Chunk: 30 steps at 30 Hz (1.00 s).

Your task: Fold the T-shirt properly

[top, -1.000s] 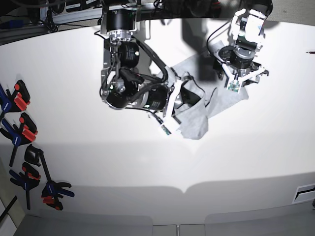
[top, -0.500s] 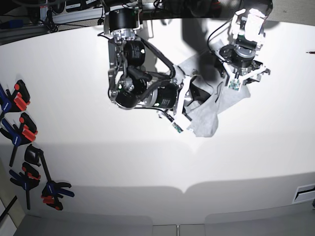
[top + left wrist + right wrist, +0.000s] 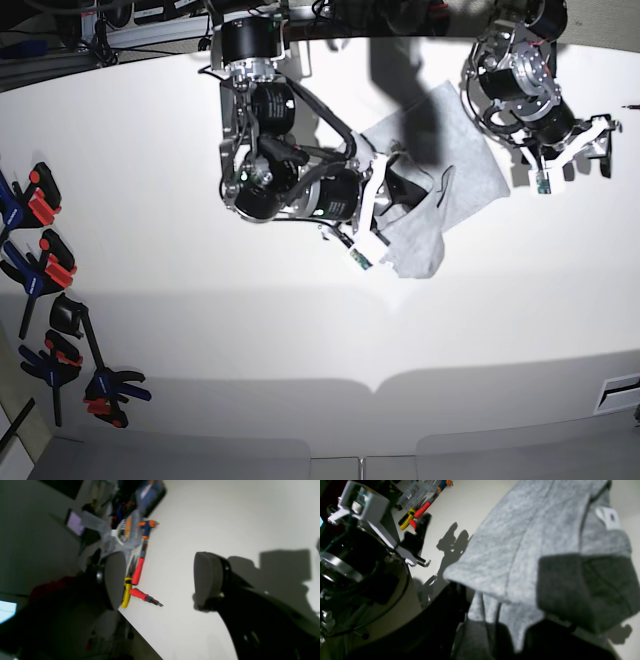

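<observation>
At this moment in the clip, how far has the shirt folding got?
Partly done: the light heather-grey cotton T-shirt lies bunched into a compact, uneven shape on the white table, not a neat rectangle. In hand: the right gripper is shut on a fold of the fabric. The left gripper is open, holding nothing, off to the shirt's side. Left: flattening and squaring the folds.

T-shirt [image 3: 450, 170] on tabletop [image 3: 300, 320], rear centre; right end effector [image 3: 385, 200] on its left part; clamps [image 3: 50, 300] far left.
</observation>
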Tool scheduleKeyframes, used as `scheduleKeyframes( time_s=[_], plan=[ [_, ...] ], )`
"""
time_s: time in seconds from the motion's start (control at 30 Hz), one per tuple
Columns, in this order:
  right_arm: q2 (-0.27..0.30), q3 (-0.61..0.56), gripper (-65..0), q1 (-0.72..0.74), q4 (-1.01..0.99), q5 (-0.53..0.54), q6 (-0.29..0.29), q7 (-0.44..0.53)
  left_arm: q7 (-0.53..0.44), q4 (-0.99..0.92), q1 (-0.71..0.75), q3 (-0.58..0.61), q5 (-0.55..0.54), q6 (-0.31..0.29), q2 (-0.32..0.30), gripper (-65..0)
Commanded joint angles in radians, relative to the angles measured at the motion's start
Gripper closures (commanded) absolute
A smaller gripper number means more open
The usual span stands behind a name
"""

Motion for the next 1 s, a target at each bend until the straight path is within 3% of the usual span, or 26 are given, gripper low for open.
scheduleKeyframes(
  time_s=[0.0, 0.07, 0.1, 0.27, 0.47, 0.63, 0.83, 0.97],
  plan=[
    [-0.008, -0.016, -6.8, 0.021, 0.018, 0.029, 0.0, 0.018, -0.017, 0.02, -0.006, -0.001, 0.031, 0.027, -0.006, -38.9],
    [-0.008, -0.05, -20.5, 0.018, 0.018, 0.03, 0.001, 0.013, -0.017, 0.02, -0.006, -0.001, 0.029, 0.027, -0.006, -38.9],
    [-0.008, -0.074, -23.5, 0.016, 0.018, 0.042, 0.002, 0.011, -0.017, 0.02, -0.006, -0.001, 0.027, 0.027, -0.006, -38.9],
    [-0.008, -0.233, -23.9, 0.013, 0.018, 0.141, 0.041, -0.033, -0.021, 0.02, -0.006, -0.001, 0.027, 0.027, -0.006, -38.9],
    [-0.008, -0.321, -23.9, 0.019, 0.018, 0.115, 0.042, -0.004, -0.021, 0.02, -0.006, -0.001, 0.027, 0.027, -0.006, -38.9],
    [-0.008, -0.268, -23.9, 0.041, 0.018, -0.084, 0.04, 0.157, -0.02, 0.02, -0.006, -0.001, 0.027, 0.027, -0.006, -38.9],
    [-0.008, -0.124, -23.7, 0.076, 0.016, -0.347, -0.009, 0.32, -0.017, 0.037, -0.006, 0.002, 0.023, 0.027, 0.008, -38.9],
    [-0.008, -0.046, -23.7, 0.14, -0.035, -0.367, -0.04, 0.339, -0.021, 0.047, -0.006, 0.003, 0.023, 0.026, 0.076, -38.9]
  ],
)
